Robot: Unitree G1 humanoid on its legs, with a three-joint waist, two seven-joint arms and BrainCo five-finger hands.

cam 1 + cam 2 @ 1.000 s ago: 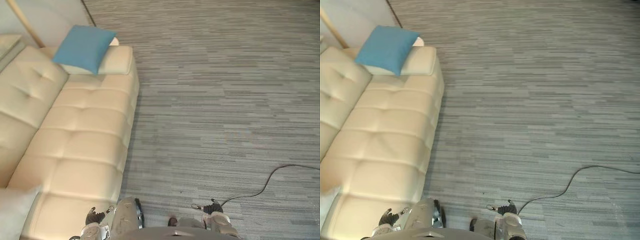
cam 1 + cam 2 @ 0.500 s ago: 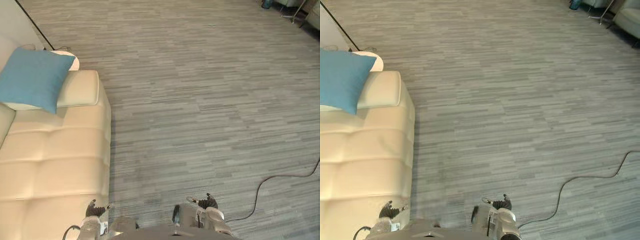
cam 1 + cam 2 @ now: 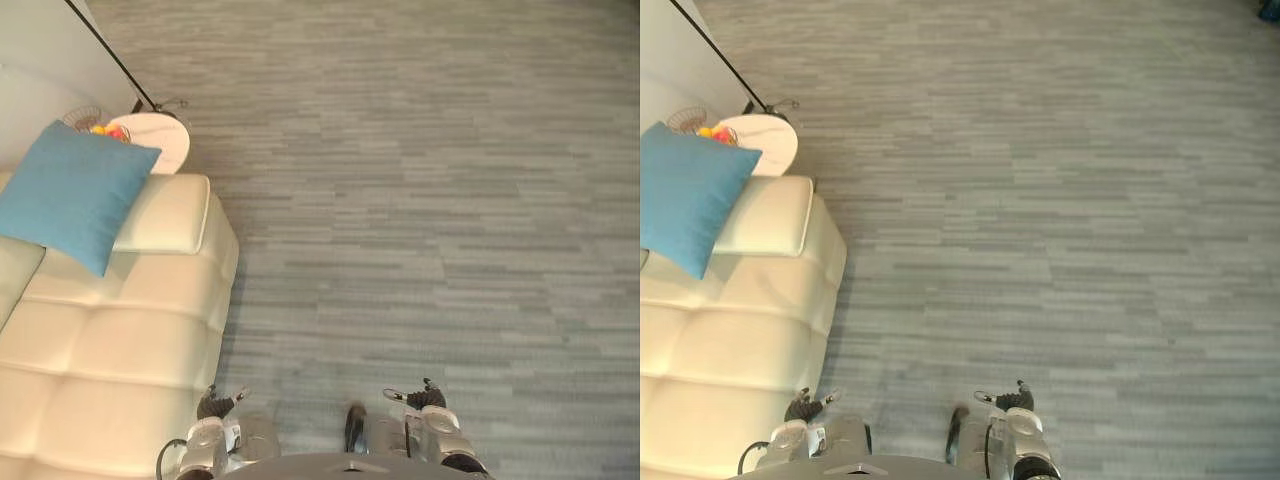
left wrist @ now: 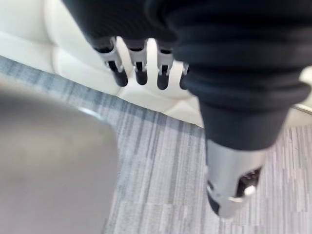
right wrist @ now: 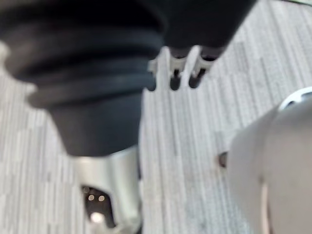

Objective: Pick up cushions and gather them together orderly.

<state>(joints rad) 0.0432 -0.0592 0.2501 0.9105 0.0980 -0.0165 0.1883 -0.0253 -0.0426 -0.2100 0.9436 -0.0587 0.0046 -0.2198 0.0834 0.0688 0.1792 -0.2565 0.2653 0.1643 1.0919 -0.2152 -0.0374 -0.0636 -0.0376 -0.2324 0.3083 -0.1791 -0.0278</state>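
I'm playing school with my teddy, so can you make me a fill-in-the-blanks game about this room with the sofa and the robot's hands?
1. The cushion on the cream sofa is ____ in colour.
2. The white side table beyond the sofa has a top that is ____ in shape.
3. The left hand and the right hand are both open and hold ____.

Missing words: blue; round; nothing.

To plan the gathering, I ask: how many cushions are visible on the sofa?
1: the blue cushion leans at the far end of the cream sofa. More may lie outside the view.
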